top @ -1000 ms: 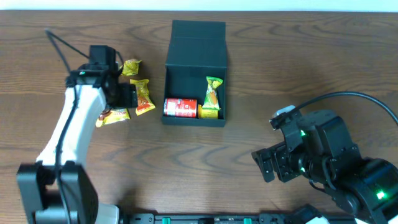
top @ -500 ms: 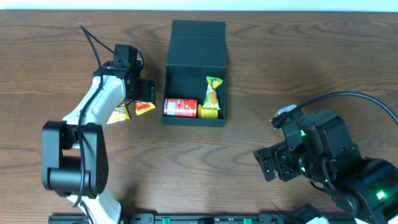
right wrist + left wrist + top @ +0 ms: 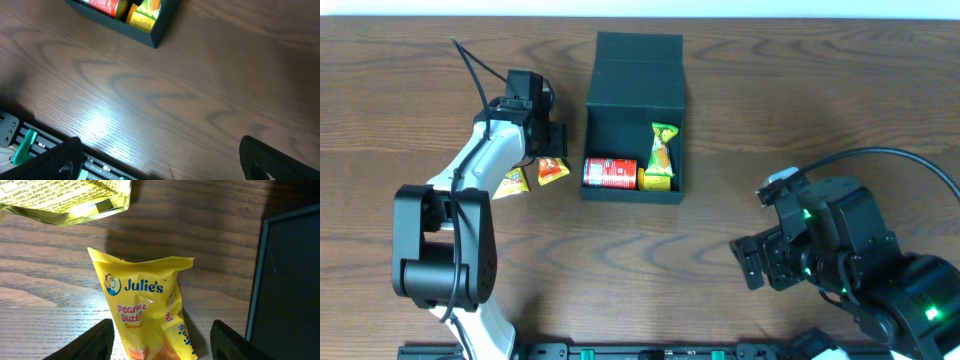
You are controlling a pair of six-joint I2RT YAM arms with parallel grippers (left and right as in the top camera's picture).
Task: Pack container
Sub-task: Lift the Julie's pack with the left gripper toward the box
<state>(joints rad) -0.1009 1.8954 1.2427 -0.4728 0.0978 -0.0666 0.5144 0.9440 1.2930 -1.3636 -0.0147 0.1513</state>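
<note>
The container (image 3: 635,75) is a dark square box with its flap lid open at the back. Inside lie a red can (image 3: 610,173), a green-orange snack packet (image 3: 663,148) and a small yellow packet (image 3: 657,181). My left gripper (image 3: 547,140) is just left of the container, low over the table. In the left wrist view it (image 3: 162,347) is open, its fingers on either side of a yellow Julie's peanut butter packet (image 3: 142,300) that lies flat. The container wall (image 3: 290,280) is close on the right. My right gripper (image 3: 760,262) is open and empty at the front right.
An orange-yellow packet (image 3: 553,171) and a yellow packet (image 3: 510,183) lie below the left gripper. Another yellow packet (image 3: 65,197) lies beyond the Julie's packet. The container's near corner (image 3: 160,30) shows in the right wrist view, and the table's front rail (image 3: 30,145) lies under the right gripper.
My left arm has swung right toward the container and settled over the packets beside it. The right arm has not moved.
</note>
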